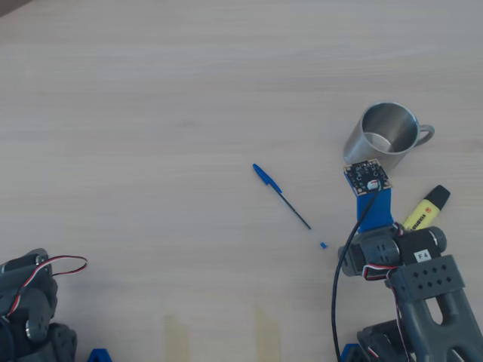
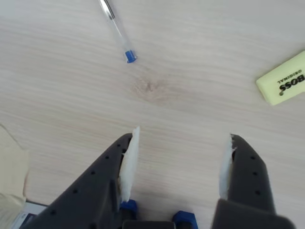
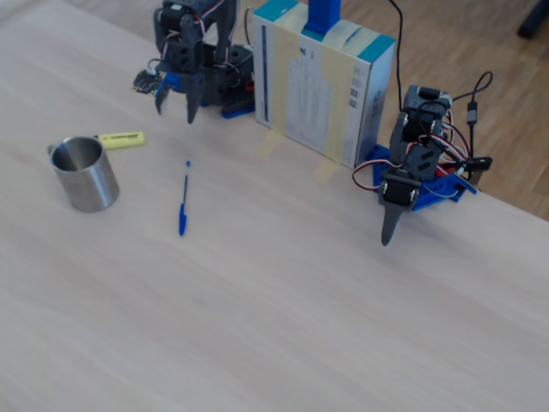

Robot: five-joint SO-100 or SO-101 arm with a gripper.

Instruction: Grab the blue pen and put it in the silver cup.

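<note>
Pale wood grain runs across the whole table (image 1: 151,90), a light, washed-out laminate with a faint darker knot showing in the wrist view. Beyond the table's far edge in the fixed view, a warmer brown wooden floor (image 3: 480,51) comes into sight.

On the table, the blue pen (image 1: 281,195) lies flat on the bare surface, slanted, capped end up-left in the overhead view, well apart from everything else. The silver cup (image 1: 383,137) stands upright to its right, handle pointing right, nothing visible inside. Just below the cup, the yellow highlighter (image 1: 427,208) lies beside the arm.

And the gripper (image 2: 182,145) — jaws partly open, nothing between them, hanging over bare wood in the wrist view. The pen's back end (image 2: 129,56) sits up ahead and to the left of it, the highlighter's yellow body off to the right.

Back in the fixed view, a white-and-teal cardboard box (image 3: 322,81) stands taped to the table by strips of pale tape (image 3: 273,144), and a second arm (image 3: 412,172) rests at the right, its gripper pointing down.
</note>
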